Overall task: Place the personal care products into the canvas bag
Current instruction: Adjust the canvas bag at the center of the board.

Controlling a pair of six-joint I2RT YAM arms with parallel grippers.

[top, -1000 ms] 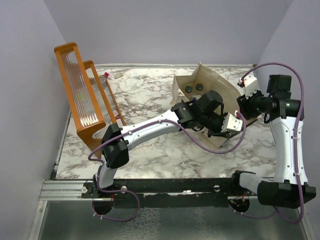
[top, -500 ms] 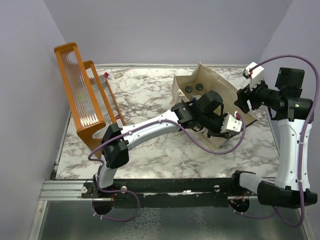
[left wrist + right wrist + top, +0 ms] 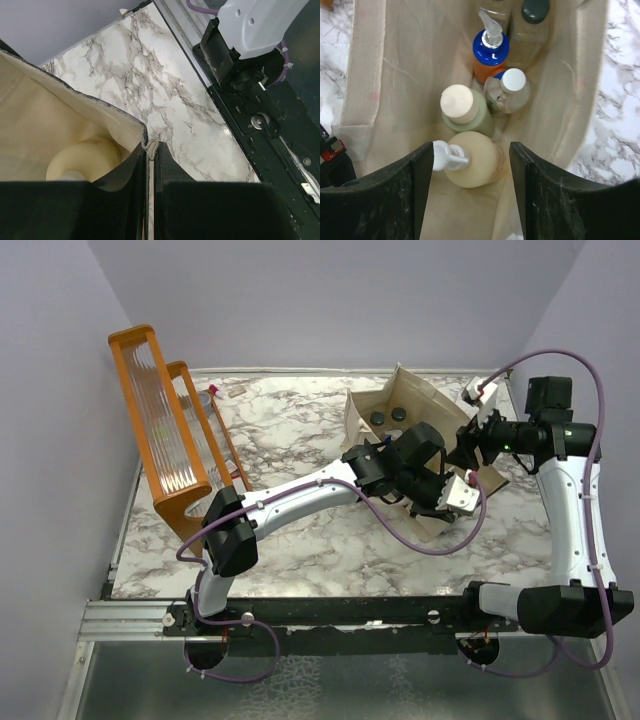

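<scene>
The canvas bag (image 3: 432, 396) stands open at the back right of the marble table. My left gripper (image 3: 148, 150) is shut on the bag's near rim (image 3: 75, 92) and holds it open. My right gripper (image 3: 470, 150) hangs open over the bag's mouth with nothing between its fingers. Below it inside the bag stand the beige pump bottle (image 3: 475, 160), the olive-grey bottle with a cream cap (image 3: 458, 105), the orange bottle with a blue cap (image 3: 490, 50), the squat silvery one (image 3: 512, 87) and a black-capped clear bottle (image 3: 535, 12). Two black caps (image 3: 388, 415) show from above.
An orange wooden rack (image 3: 165, 430) stands along the left edge of the table, with a small clear item (image 3: 212, 392) behind it. Purple walls close in the left, back and right sides. The right arm's base (image 3: 250, 35) sits at the table's front right corner.
My right gripper has lifted from the bag's right side and swung left over the bag's mouth. The left gripper and the bag have stayed put.
</scene>
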